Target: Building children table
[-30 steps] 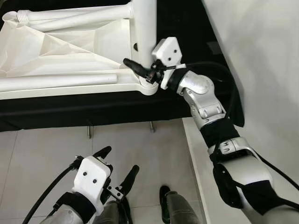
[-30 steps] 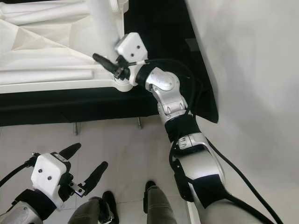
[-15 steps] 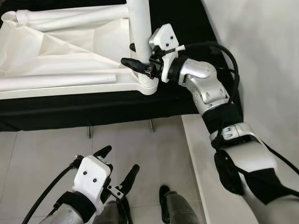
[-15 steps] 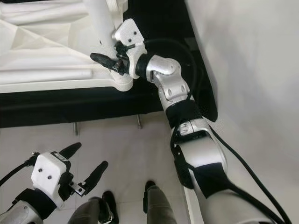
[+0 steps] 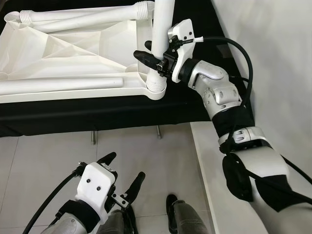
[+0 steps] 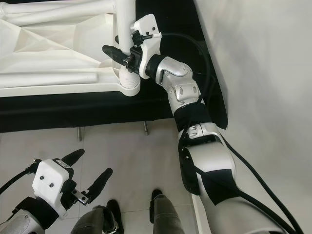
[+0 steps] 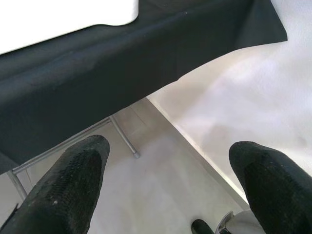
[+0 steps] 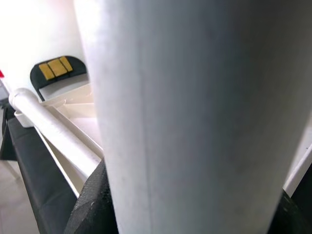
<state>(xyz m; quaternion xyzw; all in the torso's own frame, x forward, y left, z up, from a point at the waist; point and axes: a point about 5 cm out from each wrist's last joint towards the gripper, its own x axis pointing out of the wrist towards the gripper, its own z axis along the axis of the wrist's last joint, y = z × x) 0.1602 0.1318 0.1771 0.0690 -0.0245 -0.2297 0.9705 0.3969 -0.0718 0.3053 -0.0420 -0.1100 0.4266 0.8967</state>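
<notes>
Left eye view: right gripper (image 5: 155, 61) clamps upright table leg (image 5: 161, 29); left gripper (image 5: 124, 176) hangs apart.

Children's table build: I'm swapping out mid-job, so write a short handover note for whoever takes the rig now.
Right hand: shut on the upright white plastic table leg, which stands in the near right corner socket of the upturned white plastic tabletop.
Left hand: open, idle, high over the tiled floor.
Tabletop lies on a black-draped bench. Three more white legs lie loose in it: one along the near edge, two along the far edge.
Done: first leg placed in its socket; whether it is fully seated cannot be told.
Left: the remaining legs.
</notes>
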